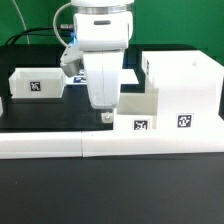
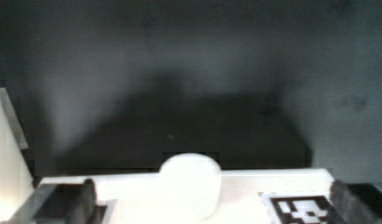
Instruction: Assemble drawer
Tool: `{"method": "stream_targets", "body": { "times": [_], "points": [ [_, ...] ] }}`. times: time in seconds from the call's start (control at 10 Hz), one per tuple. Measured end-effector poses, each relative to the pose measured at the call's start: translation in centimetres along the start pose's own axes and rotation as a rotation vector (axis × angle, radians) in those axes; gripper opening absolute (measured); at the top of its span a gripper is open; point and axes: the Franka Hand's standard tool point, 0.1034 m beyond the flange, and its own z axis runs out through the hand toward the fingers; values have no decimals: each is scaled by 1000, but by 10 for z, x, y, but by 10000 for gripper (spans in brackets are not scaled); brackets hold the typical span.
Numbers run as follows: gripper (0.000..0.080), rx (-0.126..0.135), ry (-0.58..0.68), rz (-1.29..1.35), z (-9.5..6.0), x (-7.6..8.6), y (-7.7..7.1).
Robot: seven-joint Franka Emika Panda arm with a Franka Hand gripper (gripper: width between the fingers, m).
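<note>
The tall white housing [image 1: 186, 88] stands at the exterior view's right with a tag on its front. One small white tray [image 1: 140, 108] with a tag sits against the housing's left side. The other tray [image 1: 34, 84] stands apart at the left. My gripper [image 1: 103, 114] is low at the near tray's left end. In the wrist view the gripper [image 2: 214, 210] is open. Its dark fingers [image 2: 65, 205] stand wide apart on either side of the tray's rounded white knob [image 2: 190, 183], not touching it. A tag [image 2: 305, 210] shows beside the knob.
A long low white L-shaped wall bar [image 1: 100, 146] runs along the front of the black table [image 1: 40, 115], just before the tray and housing. Cables and dark gear lie behind the arm at the back.
</note>
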Motion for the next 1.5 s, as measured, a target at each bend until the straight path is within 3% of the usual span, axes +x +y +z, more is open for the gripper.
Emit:
{"method": "stream_targets", "body": {
  "times": [0.2, 0.3, 0.5, 0.8, 0.9, 1.3, 1.5],
  "points": [
    [649, 4, 3, -139, 3, -11, 2],
    [649, 24, 4, -154, 3, -12, 5],
    [648, 28, 7, -141, 0, -3, 15],
    [648, 28, 16, -73, 1, 34, 12],
    [648, 26, 17, -74, 3, 38, 10],
    [648, 30, 8, -67, 3, 5, 4],
    [648, 44, 3, -47, 3, 5, -8]
  ]
}}
